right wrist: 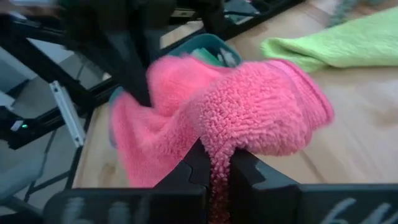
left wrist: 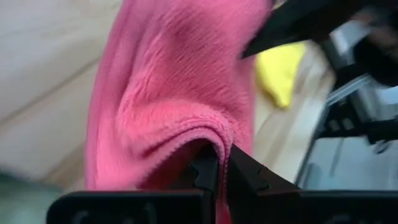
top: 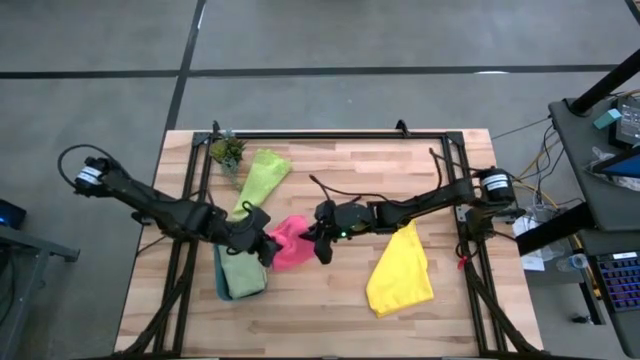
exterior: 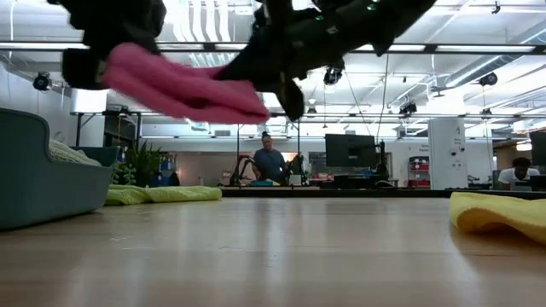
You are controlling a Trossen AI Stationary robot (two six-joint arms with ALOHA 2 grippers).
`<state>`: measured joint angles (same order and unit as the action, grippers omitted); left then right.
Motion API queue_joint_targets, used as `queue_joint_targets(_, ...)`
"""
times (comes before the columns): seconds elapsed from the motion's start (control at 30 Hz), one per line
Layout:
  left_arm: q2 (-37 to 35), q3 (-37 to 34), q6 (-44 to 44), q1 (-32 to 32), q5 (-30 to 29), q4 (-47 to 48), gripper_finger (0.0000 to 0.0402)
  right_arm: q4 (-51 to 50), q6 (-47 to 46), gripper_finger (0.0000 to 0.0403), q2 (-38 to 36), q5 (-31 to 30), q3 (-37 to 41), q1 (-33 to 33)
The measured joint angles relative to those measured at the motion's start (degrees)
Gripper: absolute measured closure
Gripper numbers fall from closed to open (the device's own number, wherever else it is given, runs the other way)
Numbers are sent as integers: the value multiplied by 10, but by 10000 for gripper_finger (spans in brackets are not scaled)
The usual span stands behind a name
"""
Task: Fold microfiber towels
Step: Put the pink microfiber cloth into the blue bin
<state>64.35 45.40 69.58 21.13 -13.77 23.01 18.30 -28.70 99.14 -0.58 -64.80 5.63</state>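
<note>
A pink towel (top: 290, 243) hangs bunched above the table's middle, between my two grippers. My left gripper (top: 267, 247) is shut on its left end and my right gripper (top: 322, 245) is shut on its right end. In the low view the pink towel (exterior: 183, 85) is clear of the tabletop. A lime green towel (top: 262, 175) lies flat at the far left. A pale sage towel (top: 243, 275) lies in the teal tray (top: 220, 288). A yellow towel (top: 400, 270) lies crumpled at the near right. My left gripper pinches a hemmed, folded-over edge (left wrist: 208, 134) of the pink towel between its two fingers, coming from the table's left and slanting down. The cloth runs away from the fingers in more than one layer, lifted clear of the table. My right gripper pinches a bunched fold (right wrist: 219, 152) of the pink towel between its two fingers, coming almost level from the table's right. The cloth bulges over the fingers in several layers and stretches slack toward the other arm, clear of the table.
A small potted plant (top: 228, 150) stands at the far left corner, beside the lime green towel. The black frame rails (top: 330, 133) run along the table's far edge and sides. Bare wood (top: 320, 310) lies along the near edge, between tray and yellow towel.
</note>
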Motion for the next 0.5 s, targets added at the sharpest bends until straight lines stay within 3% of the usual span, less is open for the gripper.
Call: queue_joint_targets(0.5,-7,91,81,106,35,299,401,-14,23,390,180,70,-215,4)
